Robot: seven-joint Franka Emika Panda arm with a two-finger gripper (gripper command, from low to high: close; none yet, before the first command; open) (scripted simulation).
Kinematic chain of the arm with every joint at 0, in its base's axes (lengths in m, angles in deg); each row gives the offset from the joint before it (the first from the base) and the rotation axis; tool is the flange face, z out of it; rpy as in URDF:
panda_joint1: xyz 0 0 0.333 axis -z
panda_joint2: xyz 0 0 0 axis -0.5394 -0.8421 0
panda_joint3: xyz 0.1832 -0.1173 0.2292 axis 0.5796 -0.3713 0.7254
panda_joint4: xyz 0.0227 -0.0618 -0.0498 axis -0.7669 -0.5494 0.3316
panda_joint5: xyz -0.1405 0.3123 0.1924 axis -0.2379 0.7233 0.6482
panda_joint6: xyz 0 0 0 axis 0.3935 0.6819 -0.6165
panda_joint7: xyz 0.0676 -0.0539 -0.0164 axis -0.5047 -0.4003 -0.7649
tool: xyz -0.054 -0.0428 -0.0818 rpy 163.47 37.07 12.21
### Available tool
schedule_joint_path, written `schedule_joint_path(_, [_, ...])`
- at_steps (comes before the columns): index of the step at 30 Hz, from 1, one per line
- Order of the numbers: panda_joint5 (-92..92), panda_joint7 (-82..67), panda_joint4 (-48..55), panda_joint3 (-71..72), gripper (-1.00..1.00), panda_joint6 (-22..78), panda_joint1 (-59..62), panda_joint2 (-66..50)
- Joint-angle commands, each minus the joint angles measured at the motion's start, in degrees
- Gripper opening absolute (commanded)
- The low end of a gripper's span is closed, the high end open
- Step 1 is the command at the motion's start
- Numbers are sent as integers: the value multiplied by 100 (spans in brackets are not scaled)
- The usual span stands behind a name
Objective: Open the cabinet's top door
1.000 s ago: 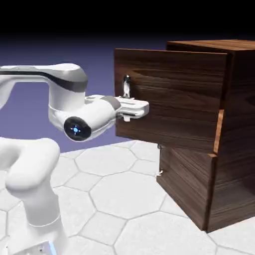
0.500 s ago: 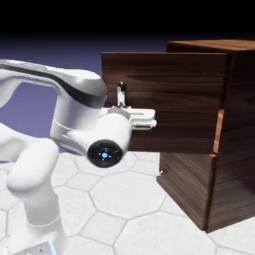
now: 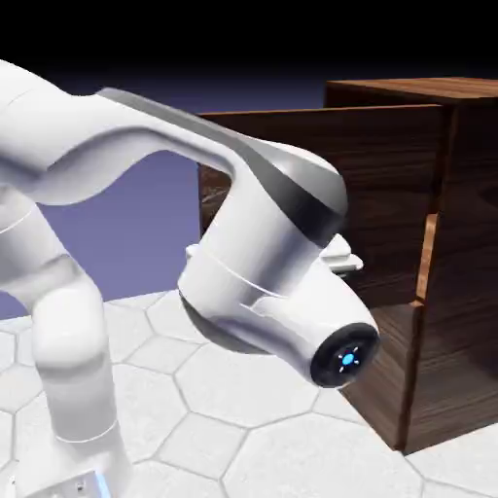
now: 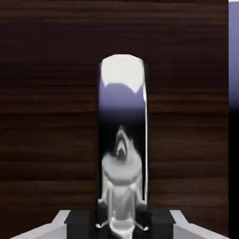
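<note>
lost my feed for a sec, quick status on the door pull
Gripper at the handle, fingers either side; grip unconfirmed. Top door swung well open from the cabinet. Arm blocks the exterior view of the handle.

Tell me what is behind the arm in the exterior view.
The open top door and cabinet show behind it. The arm covers the gripper and handle there; the hand view shows the handle between the fingers.

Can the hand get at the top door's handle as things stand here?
Probably yes: in the hand view the silver handle stands right between the hand fingertips against the top door, nothing between. The exterior view hides the contact behind the arm.
</note>
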State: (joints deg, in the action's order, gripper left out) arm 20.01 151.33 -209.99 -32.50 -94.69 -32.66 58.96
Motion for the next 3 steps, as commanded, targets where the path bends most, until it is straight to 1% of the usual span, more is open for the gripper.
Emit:
schedule_joint_path(1, [-20,-143,158,-147,-100,199,-102,-212])
schedule_joint_path(2, [-22,-156,172,-160,-100,217,-111,-232])
schedule_joint_path(3, [-22,-156,172,-160,100,217,-111,-232])
